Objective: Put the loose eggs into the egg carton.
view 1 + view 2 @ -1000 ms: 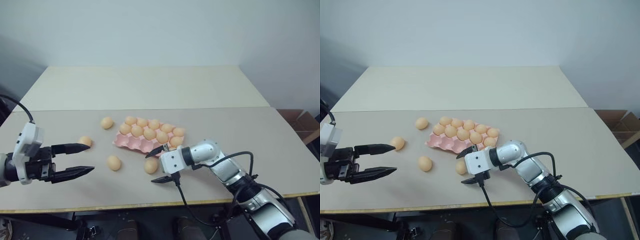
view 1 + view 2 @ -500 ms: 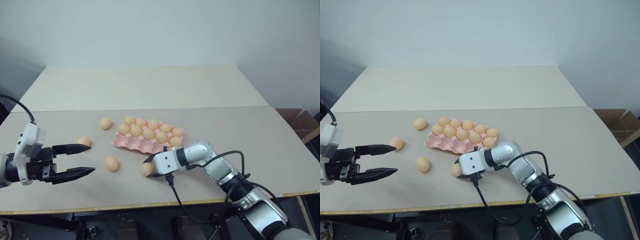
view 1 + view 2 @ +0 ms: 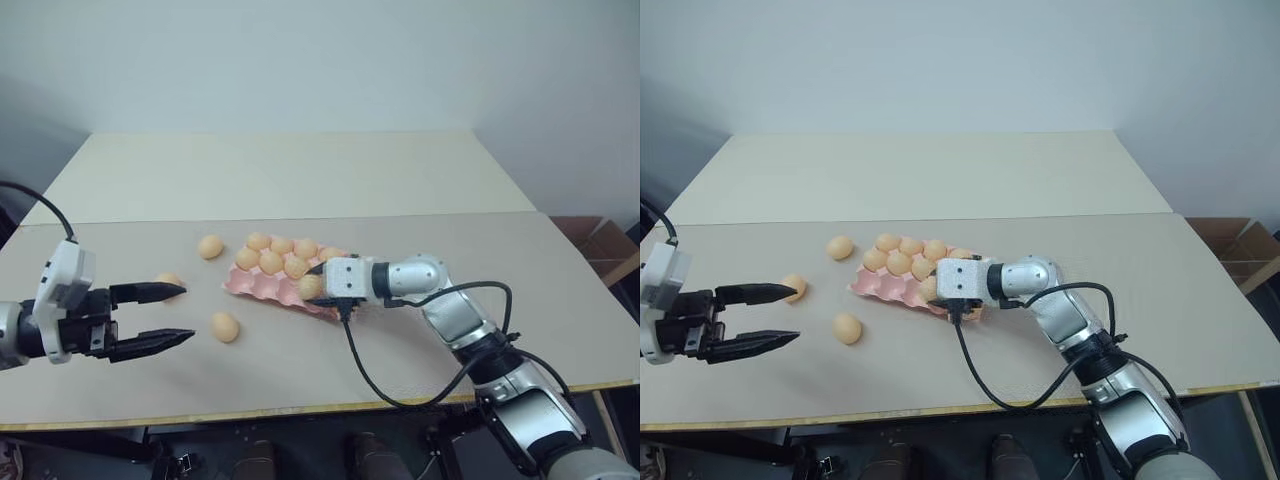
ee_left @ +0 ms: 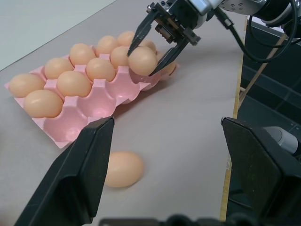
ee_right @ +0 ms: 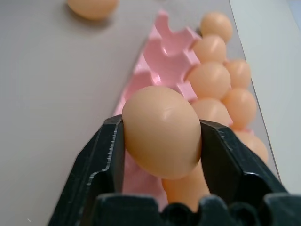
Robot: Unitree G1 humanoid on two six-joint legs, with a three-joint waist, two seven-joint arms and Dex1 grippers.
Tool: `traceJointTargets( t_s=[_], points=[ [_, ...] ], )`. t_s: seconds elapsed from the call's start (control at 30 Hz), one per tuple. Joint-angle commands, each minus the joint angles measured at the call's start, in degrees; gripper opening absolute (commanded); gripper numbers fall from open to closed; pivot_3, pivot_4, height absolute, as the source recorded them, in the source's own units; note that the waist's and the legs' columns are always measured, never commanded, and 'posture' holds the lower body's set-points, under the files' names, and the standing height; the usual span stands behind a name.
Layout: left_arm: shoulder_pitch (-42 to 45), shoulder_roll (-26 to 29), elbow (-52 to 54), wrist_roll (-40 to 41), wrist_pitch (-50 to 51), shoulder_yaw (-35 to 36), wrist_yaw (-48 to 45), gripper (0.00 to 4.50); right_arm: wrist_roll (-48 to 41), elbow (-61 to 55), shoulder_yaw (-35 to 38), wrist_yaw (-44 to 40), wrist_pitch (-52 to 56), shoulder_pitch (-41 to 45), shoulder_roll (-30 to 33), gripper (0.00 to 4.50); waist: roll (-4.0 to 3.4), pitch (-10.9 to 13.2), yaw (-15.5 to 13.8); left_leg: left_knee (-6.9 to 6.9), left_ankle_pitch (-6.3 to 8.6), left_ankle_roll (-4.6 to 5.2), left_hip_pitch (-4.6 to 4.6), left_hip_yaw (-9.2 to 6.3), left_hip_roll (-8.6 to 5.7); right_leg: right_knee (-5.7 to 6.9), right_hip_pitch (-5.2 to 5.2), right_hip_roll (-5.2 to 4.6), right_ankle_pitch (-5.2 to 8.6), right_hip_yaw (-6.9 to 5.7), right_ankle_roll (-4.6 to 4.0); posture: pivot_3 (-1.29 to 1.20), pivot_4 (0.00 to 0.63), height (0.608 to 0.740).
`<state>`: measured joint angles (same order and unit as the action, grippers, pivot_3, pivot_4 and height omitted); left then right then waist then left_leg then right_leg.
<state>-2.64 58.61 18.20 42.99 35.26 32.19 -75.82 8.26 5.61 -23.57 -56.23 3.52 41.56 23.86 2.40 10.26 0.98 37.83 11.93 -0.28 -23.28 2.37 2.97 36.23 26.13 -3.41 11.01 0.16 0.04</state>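
The pale pink egg carton [image 3: 253, 287] lies mid-table, its far rows filled with eggs and some near cups [image 4: 94, 101] bare. My right gripper [image 3: 311, 286] is shut on one light orange egg [image 5: 161, 131] and holds it just over the carton's near right edge [image 4: 142, 60]. Three loose eggs lie on the table: one left of the carton [image 3: 210, 246], one by my left gripper's upper finger [image 3: 167, 280], and one in front of the carton [image 3: 225, 327]. My left gripper [image 3: 188, 312] hangs open and holds nothing, left of the nearest egg [image 4: 123, 168].
A second, paler tabletop [image 3: 280, 170] adjoins the far side. A cardboard box [image 3: 600, 245] stands past the table's right edge. A black cable [image 3: 365, 365] loops from my right wrist across the table toward its front edge.
My right gripper shut on the egg lying in front of the carton, then lifted it up and over the carton's near right edge. The left gripper stayed put.
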Motion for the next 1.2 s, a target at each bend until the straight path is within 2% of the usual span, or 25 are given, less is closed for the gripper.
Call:
traceJointTargets(
  t_s=[0.03, 0.1, 0.23, 0.4, 0.77, 0.97, 1.2],
  points=[
    [0.25, 0.48, 0.58, 0.53, -0.84, 0.54, -0.03, 3.96, -1.41, -2.73, 1.57, -0.53, 1.29, 1.24, 0.09, 3.92, 0.0, 0.0, 0.0, 0.0, 0.0, 0.0, 0.0, 0.0, 0.0, 0.0, 0.0, 0.0, -0.06, 0.0, 0.11, 0.0, 0.15, 0.74],
    [-0.09, 0.53, 0.56, 0.06, -1.02, 0.77, 0.16, 3.96, -1.82, -3.61, 1.96, -1.0, 1.77, 1.23, 0.65, 4.48, 0.0, 0.0, -0.02, 0.0, 0.0, 0.0, -0.01, 0.0, 0.0, -0.01, 0.0, 0.0, -0.1, 0.0, 0.17, 0.0, 0.15, 0.74],
    [0.11, 0.4, 0.31, 0.06, -1.14, 0.55, 0.38, 3.96, -6.25, -6.49, 4.88, -4.07, 2.75, 0.81, 2.79, 4.48, 0.0, 0.0, -0.08, 0.0, 0.0, 0.0, 0.0, 0.02, 0.0, -0.01, 0.0, 0.0, -0.07, 0.01, 0.12, 0.0, 0.15, 0.74],
    [-0.1, 0.51, -1.39, -0.41, -1.58, 0.81, -0.07, 3.96, -19.85, -10.88, 13.9, -10.24, 8.25, -1.45, 7.75, 4.48, 0.0, 0.0, -0.33, 0.0, 0.0, 0.0, 0.0, 0.02, 0.0, -0.04, -0.02, -0.01, -0.07, 0.01, 0.12, 0.0, 0.15, 0.74],
    [-2.19, 0.93, -6.9, -3.14, -3.82, 1.93, -1.35, 3.96, -39.96, -14.37, 32.22, -24.84, 15.14, -14.17, 26.11, 4.48, 0.0, 0.0, -0.17, -0.01, 0.0, 0.01, 0.04, 0.12, 0.01, -0.06, 0.0, -0.02, 0.04, 0.08, -0.06, 0.0, 0.15, 0.74],
    [-4.2, 1.05, -8.59, -3.52, -4.91, 3.91, -2.8, 3.96, -42.6, -14.33, 36.51, -26.51, 15.92, -19.47, 30.82, 4.48, 0.0, 0.0, -0.13, -0.02, 0.01, 0.0, 0.15, 0.28, 0.04, -0.05, -0.01, 0.0, 0.03, 0.2, -0.04, 0.0, 0.15, 0.74],
    [-4.46, 0.91, -8.58, -3.32, -5.26, 4.61, -2.74, 3.96, -41.95, -14.41, 36.47, -24.63, 15.12, -20.84, 31.1, 4.48, 0.01, 0.0, -0.19, -0.02, 0.01, 0.0, 0.13, 0.41, 0.03, -0.08, 0.04, -0.02, 0.02, 0.3, -0.02, 0.0, 0.15, 0.74]
  ],
)
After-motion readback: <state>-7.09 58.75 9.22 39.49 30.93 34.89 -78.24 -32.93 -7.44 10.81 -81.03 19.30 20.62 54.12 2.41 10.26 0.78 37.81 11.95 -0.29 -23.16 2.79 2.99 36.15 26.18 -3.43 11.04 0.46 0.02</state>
